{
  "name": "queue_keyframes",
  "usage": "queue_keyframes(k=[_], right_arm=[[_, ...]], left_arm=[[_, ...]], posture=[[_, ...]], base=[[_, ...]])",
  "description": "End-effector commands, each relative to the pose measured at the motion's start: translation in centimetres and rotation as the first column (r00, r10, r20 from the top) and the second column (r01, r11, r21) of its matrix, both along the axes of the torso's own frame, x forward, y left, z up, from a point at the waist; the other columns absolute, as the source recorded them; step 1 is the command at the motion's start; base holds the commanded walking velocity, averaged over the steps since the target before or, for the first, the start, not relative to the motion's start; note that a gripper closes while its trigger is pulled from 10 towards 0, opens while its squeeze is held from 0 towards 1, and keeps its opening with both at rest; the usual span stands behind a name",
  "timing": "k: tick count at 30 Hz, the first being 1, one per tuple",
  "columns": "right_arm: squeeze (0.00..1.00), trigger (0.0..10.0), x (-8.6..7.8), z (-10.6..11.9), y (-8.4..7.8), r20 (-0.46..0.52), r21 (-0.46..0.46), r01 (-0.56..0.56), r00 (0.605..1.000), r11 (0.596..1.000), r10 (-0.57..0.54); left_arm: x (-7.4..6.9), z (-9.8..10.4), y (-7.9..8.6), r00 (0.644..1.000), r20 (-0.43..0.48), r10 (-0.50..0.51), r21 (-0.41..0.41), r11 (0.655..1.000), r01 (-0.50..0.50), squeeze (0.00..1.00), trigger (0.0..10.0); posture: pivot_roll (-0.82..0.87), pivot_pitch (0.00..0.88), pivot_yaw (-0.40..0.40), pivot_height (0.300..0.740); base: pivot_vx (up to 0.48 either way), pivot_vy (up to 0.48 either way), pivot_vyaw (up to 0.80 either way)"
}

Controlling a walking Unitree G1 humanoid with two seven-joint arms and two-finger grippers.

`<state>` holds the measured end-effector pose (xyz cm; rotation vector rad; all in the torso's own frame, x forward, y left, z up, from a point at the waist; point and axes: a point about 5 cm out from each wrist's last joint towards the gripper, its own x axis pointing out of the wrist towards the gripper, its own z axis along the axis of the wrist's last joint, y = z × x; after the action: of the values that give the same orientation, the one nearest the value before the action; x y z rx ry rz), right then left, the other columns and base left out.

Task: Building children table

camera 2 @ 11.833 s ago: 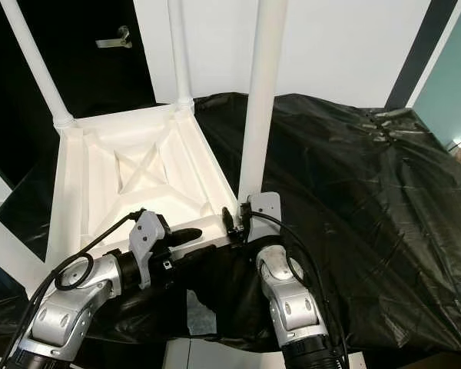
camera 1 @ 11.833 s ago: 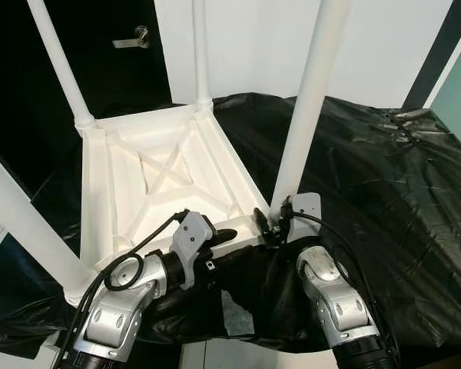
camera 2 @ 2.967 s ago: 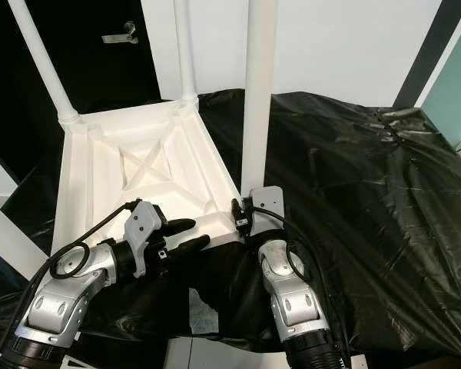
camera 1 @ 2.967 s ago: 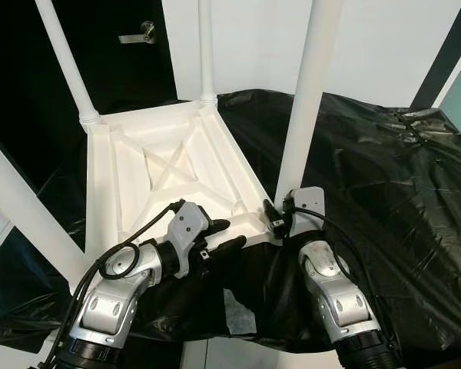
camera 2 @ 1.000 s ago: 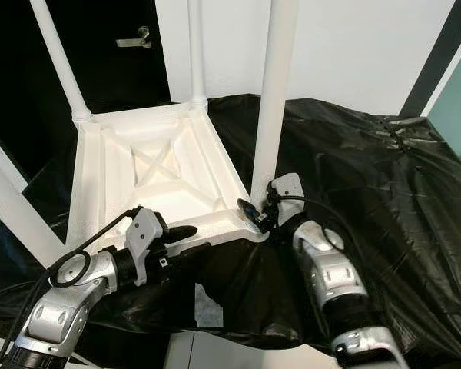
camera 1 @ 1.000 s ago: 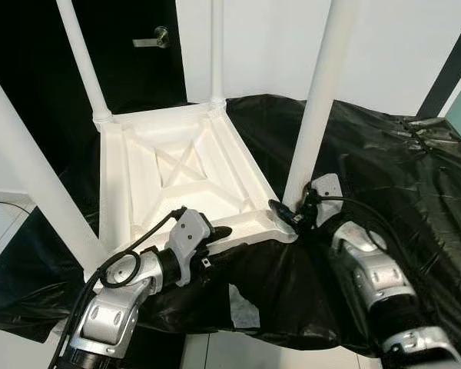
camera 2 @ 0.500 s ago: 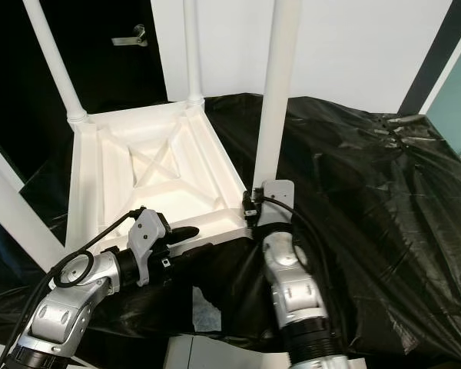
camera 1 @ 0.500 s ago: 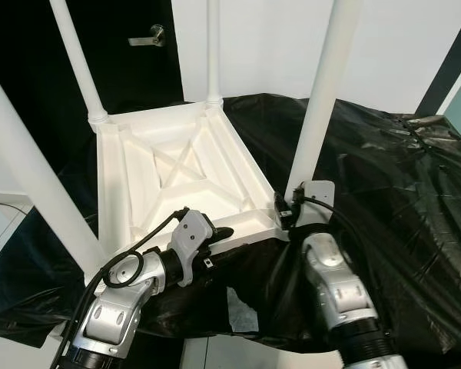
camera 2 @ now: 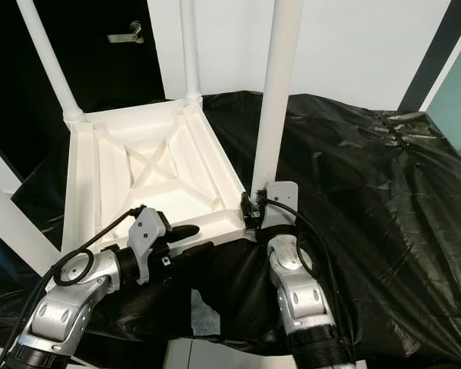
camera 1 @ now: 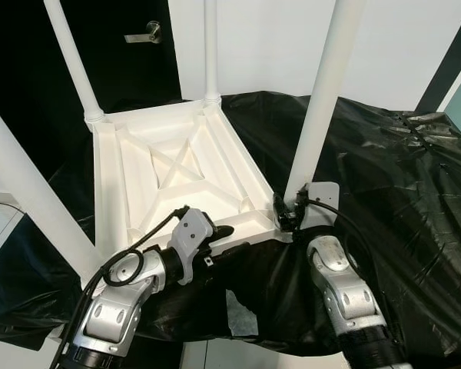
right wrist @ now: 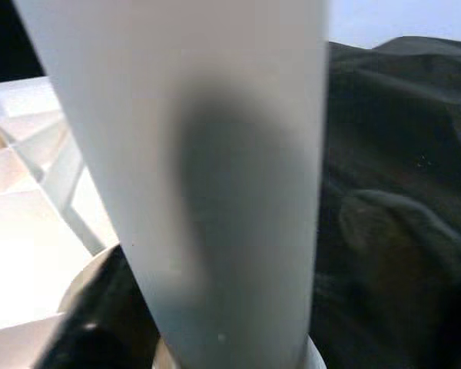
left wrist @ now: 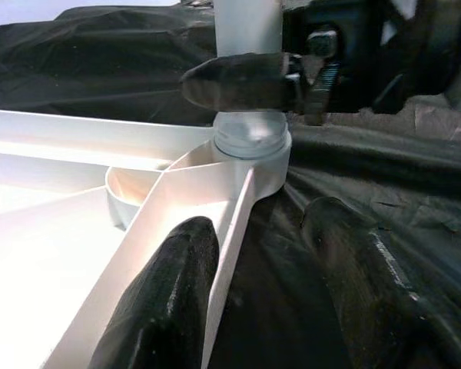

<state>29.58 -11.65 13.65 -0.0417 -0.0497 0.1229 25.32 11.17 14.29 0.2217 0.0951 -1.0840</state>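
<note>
- Since half a second ago barely anything has changed: right gripper (camera 1: pixel 286 217) is still parked at the foot of the near leg (camera 1: pixel 320 108), left gripper (camera 1: pixel 229 238) still straddles the table's near rim. The view has shifted a touch, but that's the camera.
- Table (camera 1: pixel 169 181) lies upside down on the black sheet (camera 1: pixel 384 177), ribbed underside up with an X brace in the middle. All four legs stand up out of the corners.
- Right arm comes up from about 5 o'clock, forearm angled in toward the corner at 3 o'clock of the table, wrist tipped so the fingers point at the leg's base.
- From the right wrist cam, the leg (right wrist: pixel 207 169) is dead ahead, with a dark finger (right wrist: pixel 107 315) low beside it. In the left wrist view one finger (left wrist: pixel 238 81) crosses the front of the leg just above its collar (left wrist: pixel 252 142). So the fingers look open on either side of the leg, right at the socket.
- Left arm comes in from 7 o'clock, elbow bent, forearm lying low along the table's near edge, pointing toward 3 o'clock.
- Left gripper is spread wide: one finger (left wrist: pixel 165 307) sits inside the frame on the white rib, the other (left wrist: pixel 369 300) outside over the sheet, with the rim between them. Not squeezing anything.
- Door handle (camera 1: pixel 142 32) shows at 11 o'clock in the dark doorway behind.
</note>
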Motion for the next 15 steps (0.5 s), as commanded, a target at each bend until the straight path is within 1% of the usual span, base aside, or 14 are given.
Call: queue_keyframes(k=[1, 2, 3, 4, 5, 6, 7, 8, 9, 10, 11, 15], right_arm=[[1.00, 10.0, -0.4, 0.6, 0.0, 0.043, 0.026, -0.042, 0.998, 0.999, 0.041], [1.00, 10.0, -0.6, 0.7, 0.0, 0.056, 0.029, -0.060, 0.997, 0.998, 0.059], [1.00, 10.0, -0.8, 0.8, 0.0, 0.069, 0.027, -0.077, 0.995, 0.997, 0.074], [1.00, 10.0, -0.8, 0.8, 0.0, 0.069, 0.027, -0.077, 0.995, 0.997, 0.074], [1.00, 10.0, -1.1, 1.0, -0.1, 0.092, 0.025, -0.096, 0.991, 0.995, 0.093], [1.00, 10.0, -1.3, 1.1, -0.1, 0.098, 0.027, -0.104, 0.990, 0.994, 0.101], [1.00, 10.0, -1.5, 1.2, -0.2, 0.103, 0.027, -0.109, 0.989, 0.994, 0.106], [0.54, 10.0, -1.8, 1.2, -0.2, 0.110, 0.026, -0.121, 0.987, 0.992, 0.117], [0.54, 10.0, -1.8, 1.2, -0.2, 0.110, 0.026, -0.121, 0.987, 0.992, 0.117], [0.00, 10.0, -2.4, 1.2, -0.4, 0.120, 0.020, -0.139, 0.984, 0.990, 0.135], [0.00, 10.0, -2.4, 1.2, -0.4, 0.120, 0.020, -0.139, 0.984, 0.990, 0.135], [0.00, 10.0, -3.3, 1.0, -0.7, 0.130, -0.001, -0.147, 0.981, 0.989, 0.146]], left_arm=[[0.4, 0.0, 0.5, 0.997, 0.012, 0.080, 0.011, 0.997, -0.080, 0.00, 10.0], [0.4, 0.0, 0.6, 0.996, 0.011, 0.083, 0.011, 0.996, -0.083, 0.00, 10.0], [0.4, 0.0, 0.7, 0.996, 0.012, 0.090, 0.012, 0.996, -0.090, 0.11, 10.0], [0.4, 0.0, 0.7, 0.996, 0.012, 0.090, 0.012, 0.996, -0.090, 0.11, 10.0], [0.4, 0.0, 0.9, 0.995, 0.010, 0.100, 0.012, 0.995, -0.101, 0.13, 10.0], [0.3, 0.0, 0.9, 0.995, 0.008, 0.102, 0.011, 0.995, -0.102, 0.56, 10.0], [0.3, 0.0, 1.0, 0.994, 0.008, 0.105, 0.009, 0.994, -0.105, 0.58, 10.0], [0.2, 0.0, 1.0, 0.993, 0.011, 0.114, 0.007, 0.993, -0.114, 0.48, 10.0], [0.2, 0.0, 1.0, 0.993, 0.011, 0.114, 0.007, 0.993, -0.114, 0.48, 10.0], [0.2, 0.1, 1.1, 0.991, 0.015, 0.133, -0.004, 0.991, -0.133, 0.00, 10.0], [0.2, 0.1, 1.1, 0.991, 0.015, 0.133, -0.004, 0.991, -0.133, 0.00, 10.0], [-0.1, 0.3, 1.2, 0.986, 0.028, 0.167, -0.041, 0.985, -0.166, 0.00, 10.0]], posture=[[0.00, 0.000, -0.031, 0.740], [0.00, 0.000, -0.031, 0.740], [0.01, 0.000, -0.029, 0.740], [0.01, 0.000, -0.029, 0.740], [0.01, 0.000, -0.028, 0.740], [0.01, 0.000, -0.028, 0.740], [0.01, 0.000, -0.027, 0.740], [0.01, 0.000, -0.027, 0.740], [0.01, 0.000, -0.027, 0.740], [0.01, 0.000, -0.025, 0.740], [0.01, 0.000, -0.025, 0.740], [0.01, 0.000, -0.022, 0.740]], base=[[0.000, 0.000, 0.00], [0.000, 0.000, 0.00], [0.000, 0.000, 0.00], [0.000, 0.000, 0.00], [0.000, 0.000, 0.00], [0.000, 0.000, 0.00], [0.000, 0.000, 0.00], [0.000, 0.000, 0.00], [0.000, 0.000, 0.00], [0.000, 0.000, 0.00], [0.000, 0.000, 0.00], [0.000, 0.000, 0.00]])
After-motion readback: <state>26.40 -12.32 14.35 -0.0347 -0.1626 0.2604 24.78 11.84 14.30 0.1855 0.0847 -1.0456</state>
